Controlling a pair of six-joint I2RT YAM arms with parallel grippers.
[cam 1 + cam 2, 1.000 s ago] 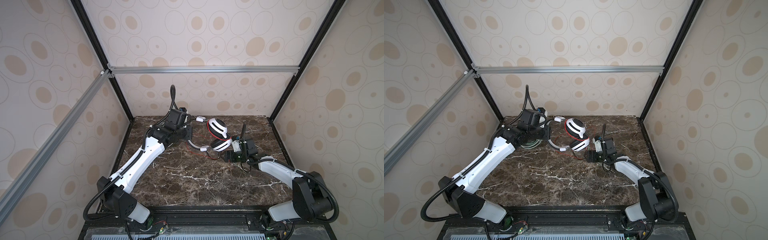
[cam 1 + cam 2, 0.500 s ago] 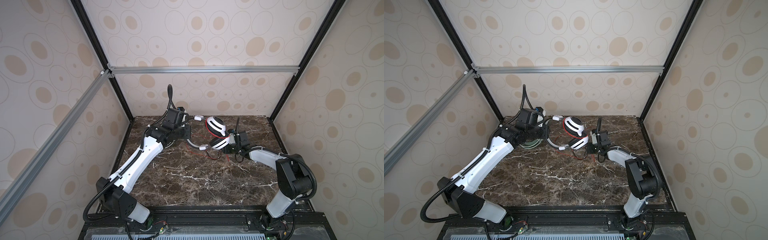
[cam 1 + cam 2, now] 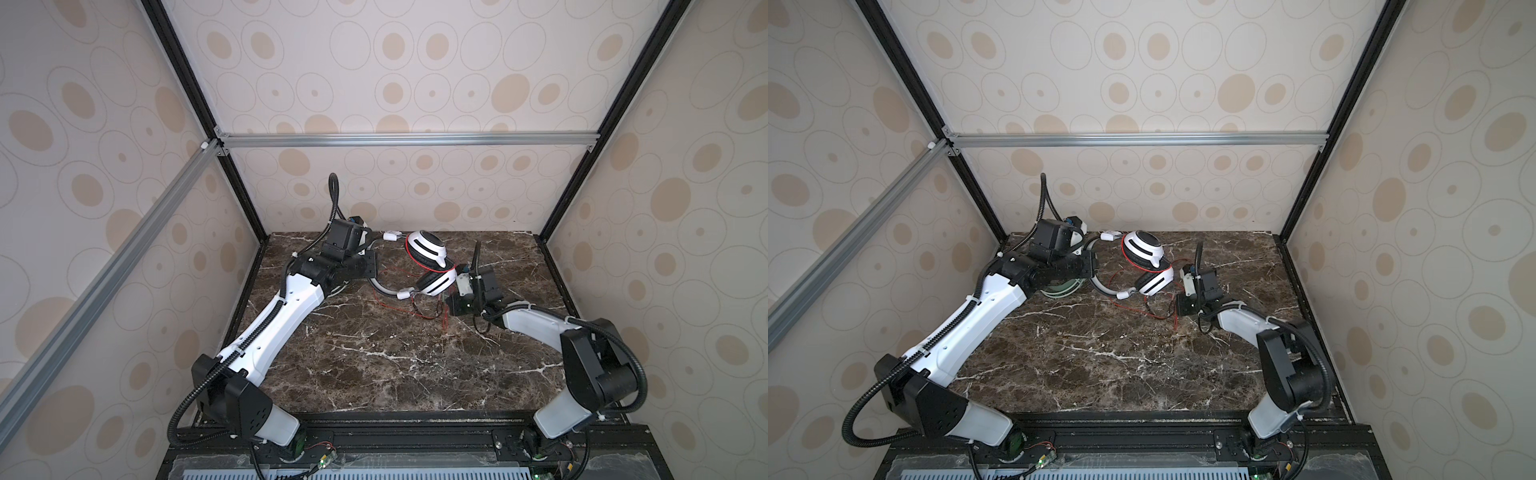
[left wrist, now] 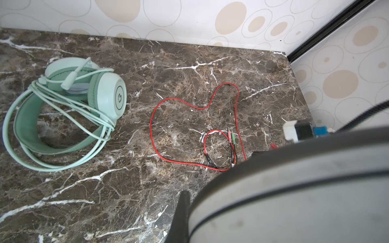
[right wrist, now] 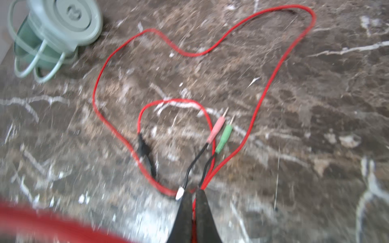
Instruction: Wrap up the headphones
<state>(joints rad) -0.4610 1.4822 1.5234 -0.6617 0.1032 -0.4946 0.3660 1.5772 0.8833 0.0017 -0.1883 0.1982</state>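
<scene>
White-and-black over-ear headphones [image 3: 426,249] look light, rigid; thin red cable [image 5: 263,101] limp, best taken near plugs [image 5: 221,134], where right claw [image 5: 193,195] pinches it; left claw [image 3: 370,268] clamps grey headband [image 4: 294,189].

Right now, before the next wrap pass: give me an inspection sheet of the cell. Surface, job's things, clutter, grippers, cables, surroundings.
Surface: dark marble-pattern tabletop.
Job's things: mint green headphones lie at the back left, their pale cable already wound around them. The white-and-black headphones are at the back centre, only partly wrapped.
Clutter: nothing seen.
Grippers: left gripper shut on the grey headband. Right gripper shut on the red cable, close to its plugs.
Cables: red cable lies in loose loops on the tabletop. Pink plug and green plug lie free.
Surroundings: patterned walls, black and aluminium frame.
</scene>
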